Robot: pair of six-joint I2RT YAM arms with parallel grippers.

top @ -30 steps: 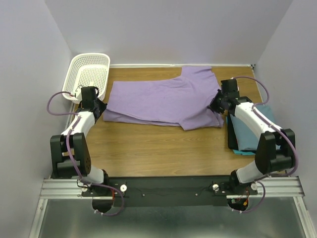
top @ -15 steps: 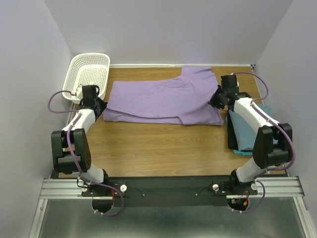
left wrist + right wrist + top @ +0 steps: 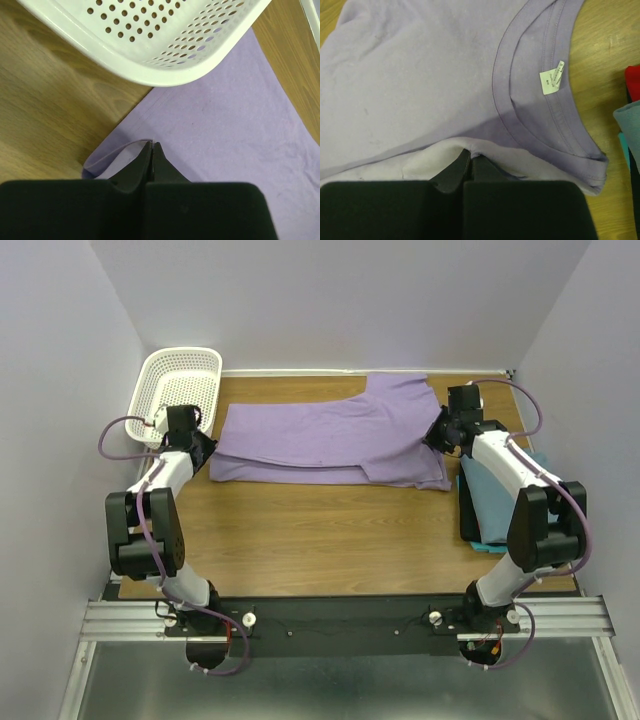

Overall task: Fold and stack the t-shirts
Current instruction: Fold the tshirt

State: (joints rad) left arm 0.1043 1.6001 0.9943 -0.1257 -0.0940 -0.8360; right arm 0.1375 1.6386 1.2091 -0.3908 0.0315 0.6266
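Note:
A lavender-purple t-shirt (image 3: 330,440) lies across the back of the wooden table (image 3: 300,530), its near edge folded over toward the back. My left gripper (image 3: 207,452) is shut on the shirt's left edge (image 3: 131,145), just below the basket. My right gripper (image 3: 436,438) is shut on a fold of the shirt (image 3: 470,150) near the collar (image 3: 530,125) with its white tag. A teal t-shirt (image 3: 500,502) lies folded at the table's right, under my right arm.
A white mesh basket (image 3: 180,390) stands at the back left corner, its rim (image 3: 165,77) close over my left gripper. The teal shirt rests on other folded clothes (image 3: 467,515). Something red (image 3: 634,80) shows at the right wrist view's edge. Walls enclose the table.
Both grippers have moved a little toward the back, still shut; the folded shirt looks much the same.

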